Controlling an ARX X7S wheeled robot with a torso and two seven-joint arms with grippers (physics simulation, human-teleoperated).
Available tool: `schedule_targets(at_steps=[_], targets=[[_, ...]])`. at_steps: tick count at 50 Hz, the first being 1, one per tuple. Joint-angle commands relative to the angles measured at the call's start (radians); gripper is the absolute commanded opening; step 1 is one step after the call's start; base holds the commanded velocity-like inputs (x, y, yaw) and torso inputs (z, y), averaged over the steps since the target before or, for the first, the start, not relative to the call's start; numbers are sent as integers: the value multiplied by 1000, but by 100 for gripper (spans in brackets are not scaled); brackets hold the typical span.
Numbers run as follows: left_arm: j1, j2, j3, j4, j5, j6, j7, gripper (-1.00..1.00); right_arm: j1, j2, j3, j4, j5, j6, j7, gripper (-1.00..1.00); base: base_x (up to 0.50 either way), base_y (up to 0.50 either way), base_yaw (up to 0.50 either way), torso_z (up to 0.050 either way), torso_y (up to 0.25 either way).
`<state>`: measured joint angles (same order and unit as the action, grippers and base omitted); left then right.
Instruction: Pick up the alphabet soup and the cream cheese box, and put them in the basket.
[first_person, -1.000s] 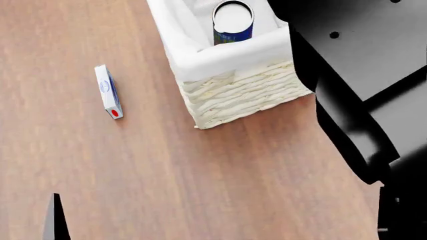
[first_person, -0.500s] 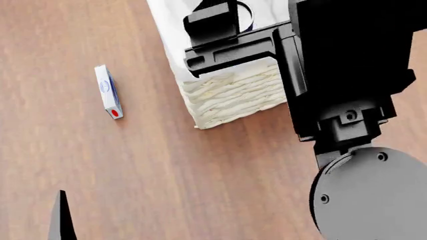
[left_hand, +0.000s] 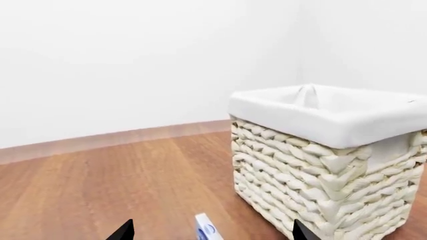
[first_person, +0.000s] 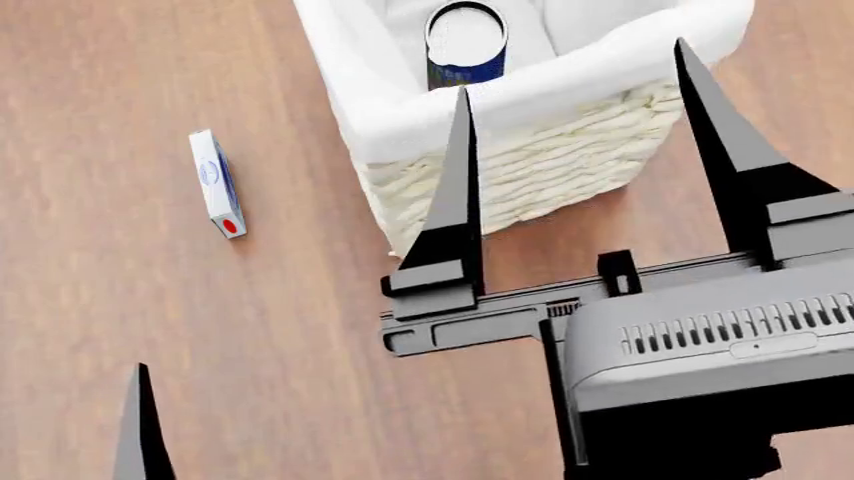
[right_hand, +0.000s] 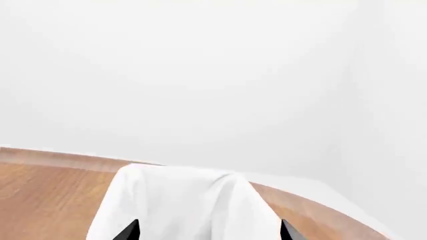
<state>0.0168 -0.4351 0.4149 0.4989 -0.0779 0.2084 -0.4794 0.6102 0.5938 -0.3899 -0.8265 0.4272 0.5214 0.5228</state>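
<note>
alphabet soup (first_person: 466, 45) upright inside basket (first_person: 534, 165) | cream cheese box (first_person: 216, 183) on floor, well apart from basket | right gripper (first_person: 577, 150) – jaws wide, empty | left gripper (left_hand: 208, 234) – spread, empty

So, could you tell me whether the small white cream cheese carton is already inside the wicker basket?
No, the small white cream cheese carton lies on the wooden floor, apart from the cream wicker basket.
</note>
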Motion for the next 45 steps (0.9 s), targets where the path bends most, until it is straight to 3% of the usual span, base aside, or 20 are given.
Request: schedule_targets(at_steps=[1, 14, 27, 34, 40, 45], targets=[[-12, 3, 8, -12, -1, -2, 4, 100, -220, 17, -36, 39, -68, -139, 27, 100, 0, 0, 0, 0, 0], [-67, 10, 10, -35, 1, -12, 15, 100, -310, 4, -61, 133, -99, -229, 26, 100, 0, 0, 0, 0, 0], [-333, 68, 4, -169, -73, -141, 66, 100, -304, 6, -65, 140, -99, -222, 23, 100, 0, 0, 0, 0, 0], [-513, 141, -12, -432, -172, -169, 135, 100, -299, 3, -69, 145, -95, -226, 17, 100, 0, 0, 0, 0, 0], [-589, 174, -20, -510, -258, -212, 189, 100, -305, 3, -72, 165, -99, -240, 11, 100, 0, 0, 0, 0, 0], [-652, 205, -4, -640, -239, -213, 203, 100, -306, 4, -71, 169, -93, -241, 8, 100, 0, 0, 0, 0, 0]])
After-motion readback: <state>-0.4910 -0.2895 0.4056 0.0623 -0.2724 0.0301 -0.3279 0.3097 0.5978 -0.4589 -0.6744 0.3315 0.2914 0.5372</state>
